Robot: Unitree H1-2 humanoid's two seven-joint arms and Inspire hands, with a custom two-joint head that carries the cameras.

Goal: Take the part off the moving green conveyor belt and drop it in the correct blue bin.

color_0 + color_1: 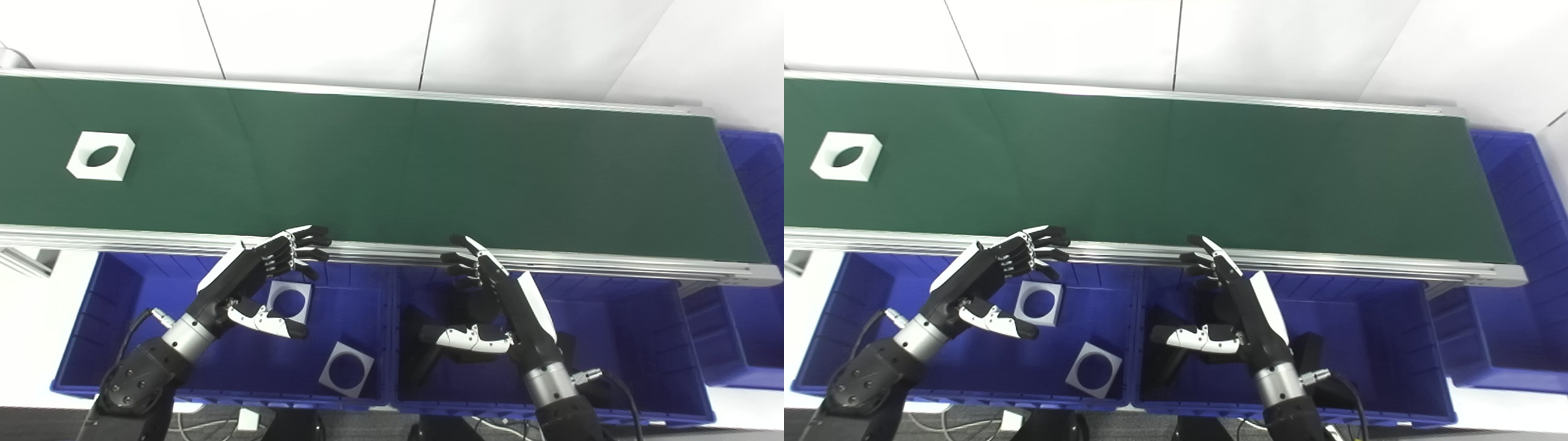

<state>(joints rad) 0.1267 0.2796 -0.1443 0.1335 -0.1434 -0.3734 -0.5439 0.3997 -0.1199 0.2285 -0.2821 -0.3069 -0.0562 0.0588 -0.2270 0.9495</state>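
Note:
A white square part (100,155) with a round hole lies on the green conveyor belt (392,165) at the far left. My left hand (260,275) hovers open over the left blue bin (110,318), its fingertips at the belt's near rail. Over the middle blue bin (643,343), my right hand (490,306) is open too, fingers spread near the rail. Neither hand holds anything. Two white square parts (289,300) (346,369) lie in the left bin. Black parts (429,358) lie in the middle bin, partly hidden by my right hand.
A third blue bin (756,245) stands past the belt's right end. An aluminium rail (612,260) runs along the belt's near edge, between the hands and the belt. White wall panels stand behind the conveyor.

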